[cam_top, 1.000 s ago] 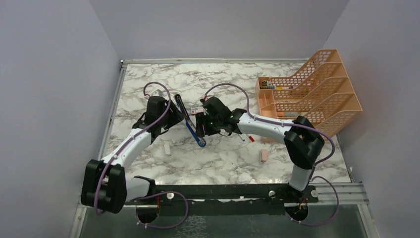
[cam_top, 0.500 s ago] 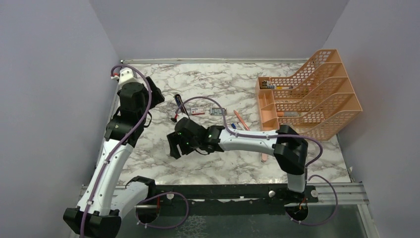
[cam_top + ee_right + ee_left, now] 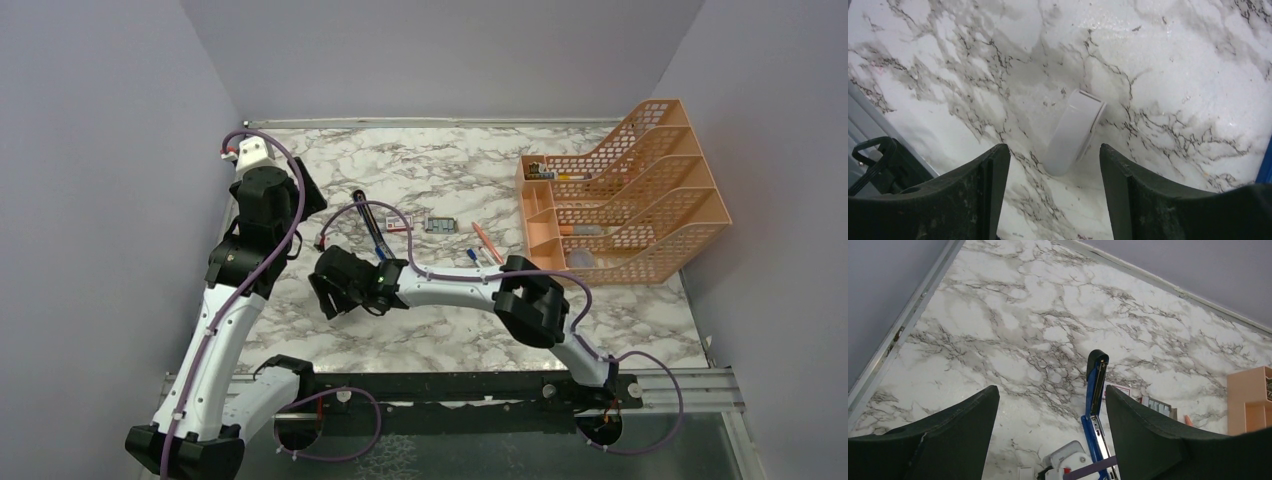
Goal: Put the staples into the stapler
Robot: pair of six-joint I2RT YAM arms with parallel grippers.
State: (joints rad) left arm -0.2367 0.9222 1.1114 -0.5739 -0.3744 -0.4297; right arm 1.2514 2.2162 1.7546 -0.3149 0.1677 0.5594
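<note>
Right gripper (image 3: 1053, 150) released, nothing held; white oblong block (image 3: 1073, 132) under it is shown only by the wrist view. Left gripper (image 3: 1050, 390) also released. Stapler (image 3: 1096, 385) seen at 5 o'clock, near end cut off. Staples box (image 3: 398, 221) lies at its 3 o'clock.

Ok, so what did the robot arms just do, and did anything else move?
Both arms left the stapler. The left end effector swung away to the table's left edge; the right end effector swept left and nearer, and now hangs open over a small white block. Both opened wider. The stapler lies on the table, no longer held. The staple box, pens and orange rack stayed put.
</note>
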